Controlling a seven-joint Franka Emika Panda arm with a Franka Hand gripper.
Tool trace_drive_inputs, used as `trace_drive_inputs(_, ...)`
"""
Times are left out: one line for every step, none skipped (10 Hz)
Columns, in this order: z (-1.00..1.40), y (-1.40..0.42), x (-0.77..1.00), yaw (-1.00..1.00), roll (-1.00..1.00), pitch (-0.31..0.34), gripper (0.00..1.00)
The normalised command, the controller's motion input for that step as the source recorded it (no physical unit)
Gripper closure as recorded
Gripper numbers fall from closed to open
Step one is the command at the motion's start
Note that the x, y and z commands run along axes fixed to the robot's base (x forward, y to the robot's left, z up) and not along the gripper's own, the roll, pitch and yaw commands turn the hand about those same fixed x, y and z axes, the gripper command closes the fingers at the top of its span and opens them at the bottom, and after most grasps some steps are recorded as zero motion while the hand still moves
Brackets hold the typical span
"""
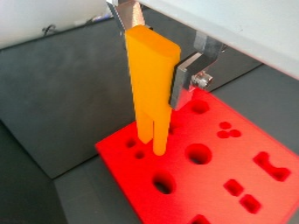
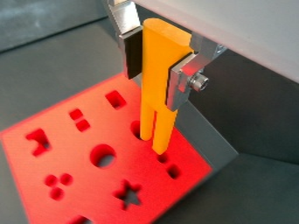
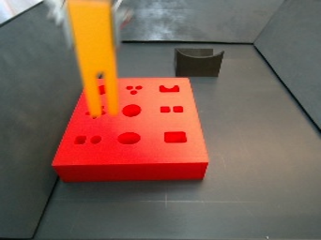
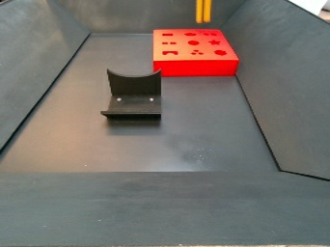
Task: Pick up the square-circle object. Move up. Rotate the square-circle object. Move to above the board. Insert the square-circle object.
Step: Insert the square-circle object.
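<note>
The tool (image 2: 156,63) grips the bar (image 1: 151,83) upright over the board (image 1: 251,179), prongs down at a hole near the board's edge. Judged: keep it vertical, line prongs with the hole, lower slowly.

One hand (image 2: 158,66), one square-circle object (image 1: 149,83), one board (image 4: 196,52) (nine holes), one fixture (image 4: 131,95).

Dark grey floor (image 4: 168,145) ringed by sloping dark walls (image 4: 45,68).
</note>
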Motion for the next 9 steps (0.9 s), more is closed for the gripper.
trace_drive_inputs(-0.48,-0.27,-0.67,0.3,-0.07,-0.32,1.0)
trace_drive_inputs(-0.31,-0.05,-0.56,0.15,-0.13,-0.241,1.0)
trace_drive_inputs(-0.15,0.0,-0.43,0.0,-0.21,-0.194,1.0)
trace_drive_inputs(-0.11,0.14,-0.19,-0.11,-0.31,-0.171,1.0)
trace_drive_inputs(-0.08,0.17,-0.11,-0.28,-0.34,-0.174,1.0)
trace_drive_inputs(-0.07,0.17,-0.05,-0.27,-0.35,-0.219,1.0)
trace_drive_inputs(-0.06,0.14,0.0,-0.28,-0.33,-0.194,1.0)
trace_drive_inputs(-0.04,0.07,0.0,-0.24,-0.25,-0.146,1.0)
trace_drive_inputs(-0.07,0.01,0.0,-0.19,-0.12,-0.11,1.0)
